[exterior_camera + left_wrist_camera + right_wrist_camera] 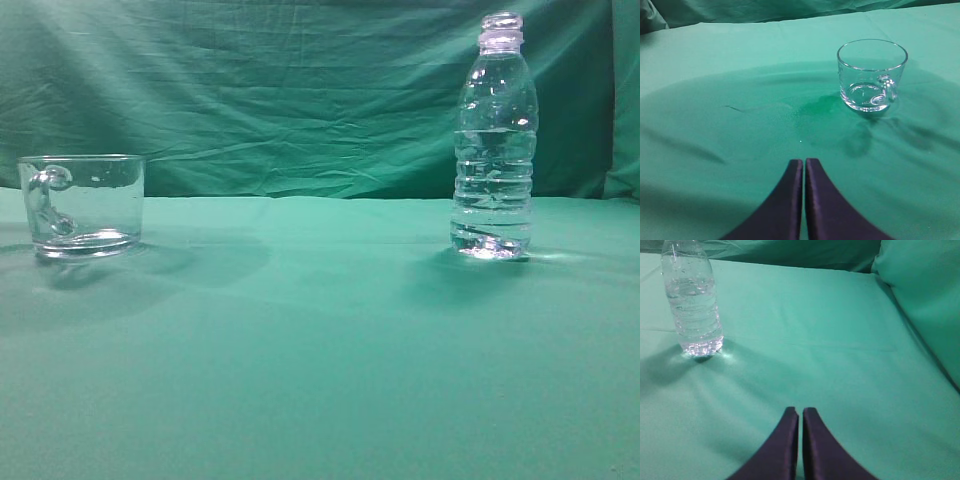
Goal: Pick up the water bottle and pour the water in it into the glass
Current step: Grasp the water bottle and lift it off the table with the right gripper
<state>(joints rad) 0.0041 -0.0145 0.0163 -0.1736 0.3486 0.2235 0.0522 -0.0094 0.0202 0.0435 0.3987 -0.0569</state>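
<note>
Two things stand on the green-covered desk (pixel 320 340), well apart, and neither arm has touched either of them.

Toward the left edge sits the glass (pixel 83 205), upright and empty, its handle turned to the front in the exterior view. The left gripper (pixel 804 162) hovers over bare cloth short of it, jaws pressed together with nothing between them. The glass is light and stands free, so a careless brush from this arm could slide it or tip it, and then the pour would miss.

Toward the right edge stands the bottle (pixel 494 140), upright, with no cap on its neck. The water (pixel 492 180) fills it to a line a little above half. The right gripper (pixel 800 412) hangs low over the cloth, jaws likewise shut and empty, with the bottle off to its left and farther back.

Most of the risk lies with the bottle, I judge. The jaws must open before they close in; arriving shut, they would knock it over and spill it at once. The thin ribbed plastic may buckle under a hard squeeze and push water out of the open neck. A loose hold could let it slip on the way across. Tilting too fast over the glass could splash over the rim.
</note>
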